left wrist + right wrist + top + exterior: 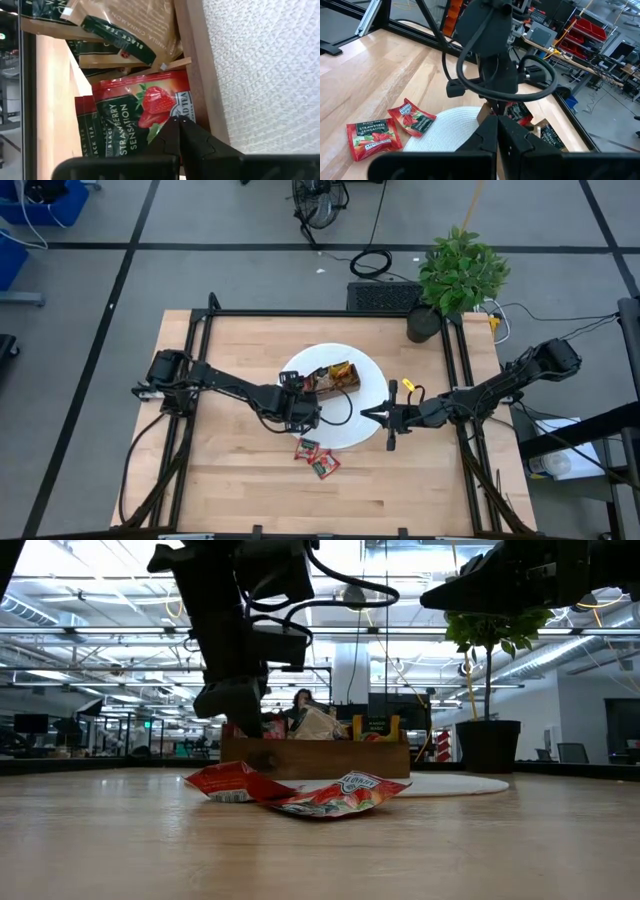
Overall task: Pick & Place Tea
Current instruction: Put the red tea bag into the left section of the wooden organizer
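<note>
We are working over the wooden table, whose centre in the high view is taken by a round white mat with the wooden tray sitting on its upper part. The left gripper is hanging just below and left of the tray; its wrist view is showing the fingers pressed together at the tip, pointing down at a red strawberry tea sachet standing in the tray's compartment, with tan vanilla cinnamon sachets behind it. Whether the tips are pinching that sachet's edge, we cannot tell. The right gripper is waiting at the mat's right edge, its fingers closed on nothing. Two more red sachets are lying on the bare wood below the mat, touching or overlapping each other. We are judging the risks as these: the thin foil could be slipping out of a shallow pinch, neighbouring sachets packed tight could be dragging up with it, and the fingers could be catching the tray wall and shifting the tray on the mat.
</note>
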